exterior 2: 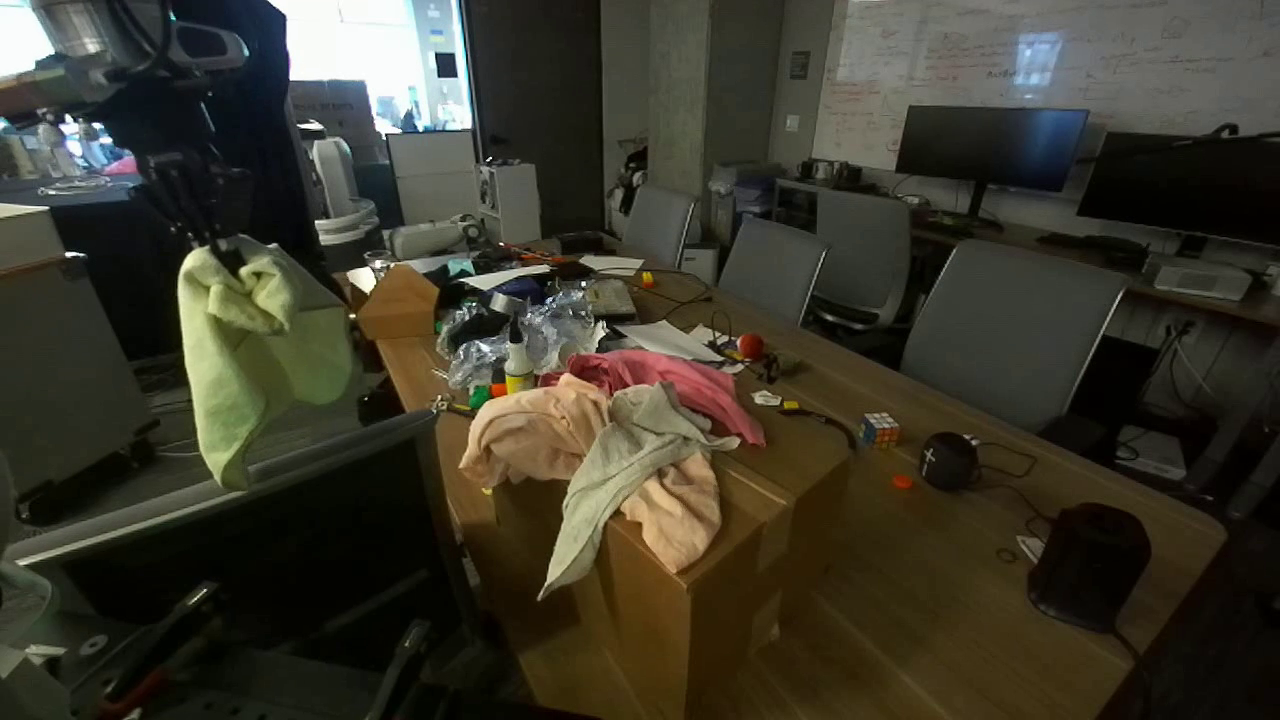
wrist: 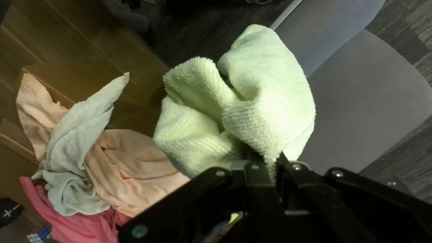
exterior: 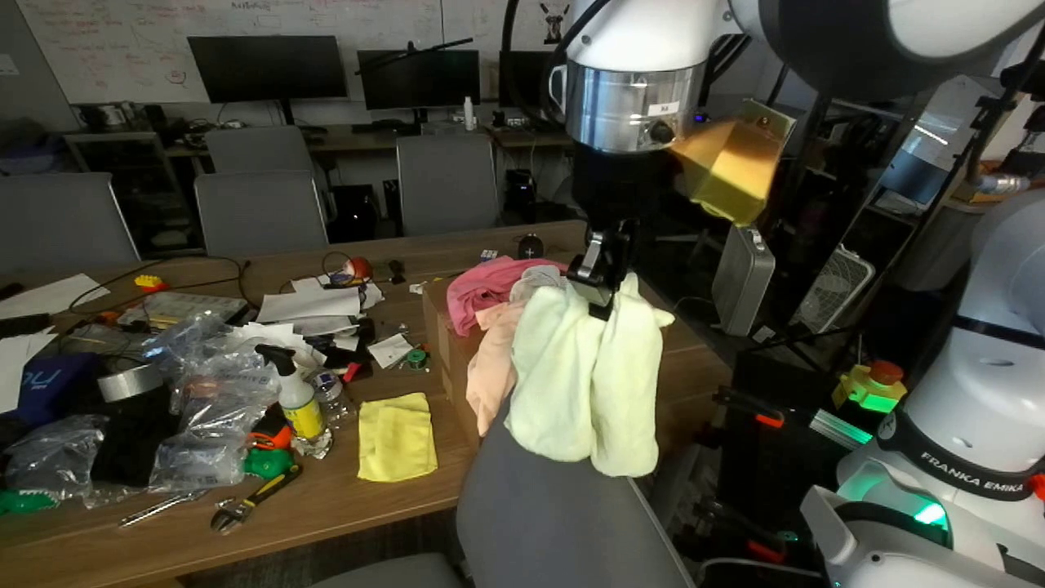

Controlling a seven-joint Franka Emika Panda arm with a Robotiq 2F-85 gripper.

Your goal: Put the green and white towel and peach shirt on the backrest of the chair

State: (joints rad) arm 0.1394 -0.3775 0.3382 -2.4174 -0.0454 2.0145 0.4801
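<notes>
Across the wooden table (exterior 2: 910, 590) from me, grey chairs (exterior 2: 1010, 330) stand along the far edge. Behind them, a desk (exterior: 351, 147) carries dark-screened monitors (exterior: 265, 69) in front of a whiteboard (exterior 2: 980, 50) marked in red. Bright glazing (exterior 2: 370, 45) lies just beside a dark door (exterior 2: 538, 110). The floor (wrist: 413, 27) is dark grey with a plank-like pattern.

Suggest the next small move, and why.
Probably lower the green and white towel over the chair's backrest: the fingers grip it bunched, and in an exterior view its lowest corner only just lines up with the backrest's top edge; contact is unclear.
</notes>
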